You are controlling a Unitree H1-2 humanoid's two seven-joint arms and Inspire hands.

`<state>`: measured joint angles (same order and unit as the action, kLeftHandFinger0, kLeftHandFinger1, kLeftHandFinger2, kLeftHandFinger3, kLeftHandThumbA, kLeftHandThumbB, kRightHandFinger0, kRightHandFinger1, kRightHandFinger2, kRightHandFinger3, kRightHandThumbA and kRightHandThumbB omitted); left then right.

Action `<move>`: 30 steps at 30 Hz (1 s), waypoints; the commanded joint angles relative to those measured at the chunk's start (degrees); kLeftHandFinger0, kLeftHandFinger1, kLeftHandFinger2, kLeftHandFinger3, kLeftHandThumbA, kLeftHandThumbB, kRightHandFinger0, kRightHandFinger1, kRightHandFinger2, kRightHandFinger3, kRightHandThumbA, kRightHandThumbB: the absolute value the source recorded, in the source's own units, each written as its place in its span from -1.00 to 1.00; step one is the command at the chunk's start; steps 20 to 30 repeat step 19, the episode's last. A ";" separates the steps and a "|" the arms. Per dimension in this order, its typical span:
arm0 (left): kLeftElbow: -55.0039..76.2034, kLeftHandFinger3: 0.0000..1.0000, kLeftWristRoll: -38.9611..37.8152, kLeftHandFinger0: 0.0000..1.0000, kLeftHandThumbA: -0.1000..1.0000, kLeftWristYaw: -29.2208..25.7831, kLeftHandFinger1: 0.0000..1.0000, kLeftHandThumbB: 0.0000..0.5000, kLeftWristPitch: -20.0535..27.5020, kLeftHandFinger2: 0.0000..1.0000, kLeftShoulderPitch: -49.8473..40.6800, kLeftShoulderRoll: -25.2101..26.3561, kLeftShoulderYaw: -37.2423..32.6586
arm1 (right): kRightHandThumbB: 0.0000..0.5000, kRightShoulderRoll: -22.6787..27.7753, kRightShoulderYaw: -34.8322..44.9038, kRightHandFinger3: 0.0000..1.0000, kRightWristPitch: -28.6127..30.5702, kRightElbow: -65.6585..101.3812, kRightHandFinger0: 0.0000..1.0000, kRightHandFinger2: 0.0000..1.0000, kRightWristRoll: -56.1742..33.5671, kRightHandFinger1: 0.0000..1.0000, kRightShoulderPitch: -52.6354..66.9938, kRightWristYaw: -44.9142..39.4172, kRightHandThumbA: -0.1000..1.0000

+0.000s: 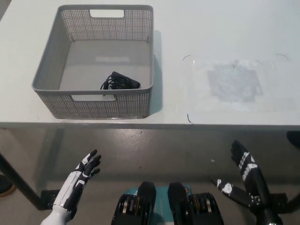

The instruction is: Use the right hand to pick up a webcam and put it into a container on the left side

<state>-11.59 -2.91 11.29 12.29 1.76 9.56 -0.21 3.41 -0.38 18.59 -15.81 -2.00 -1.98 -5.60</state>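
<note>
A black webcam (119,81) with its coiled cable lies inside the grey perforated basket (52,89), near the front wall. The basket stands on the left part of the white table (220,33). My black right hand (243,173) hangs open below the table's front edge at the lower right, holding nothing. Down at the lower left my white left hand (79,176) rests open, also below the table edge.
A clear plastic sheet (232,84) with a greyish patch lies flat on the table right of the basket. A black table leg (16,180) runs down at the far left. Grey floor shows below the table edge.
</note>
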 commanded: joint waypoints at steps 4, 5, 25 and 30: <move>-0.13 1.00 0.11 1.00 0.85 -0.09 1.00 -0.79 2.09 1.00 0.92 0.83 0.33 | -0.45 -0.02 -0.39 1.00 3.65 -2.79 1.00 1.00 -2.55 1.00 -1.75 -2.34 1.00; 0.05 1.00 0.16 1.00 0.85 -0.09 1.00 -0.80 1.95 1.00 0.95 0.79 0.30 | -0.46 0.09 -0.47 1.00 3.66 -3.21 1.00 1.00 -2.74 1.00 -1.92 -2.62 1.00; 0.46 1.00 0.21 1.00 0.86 0.07 1.00 -0.83 1.82 1.00 0.37 0.61 0.16 | -0.17 0.53 -0.81 1.00 3.21 -4.56 1.00 1.00 -2.03 1.00 -2.27 -2.89 1.00; 0.46 1.00 0.21 1.00 0.86 0.07 1.00 -0.83 1.82 1.00 0.37 0.61 0.16 | -0.17 0.53 -0.81 1.00 3.21 -4.56 1.00 1.00 -2.03 1.00 -2.27 -2.89 1.00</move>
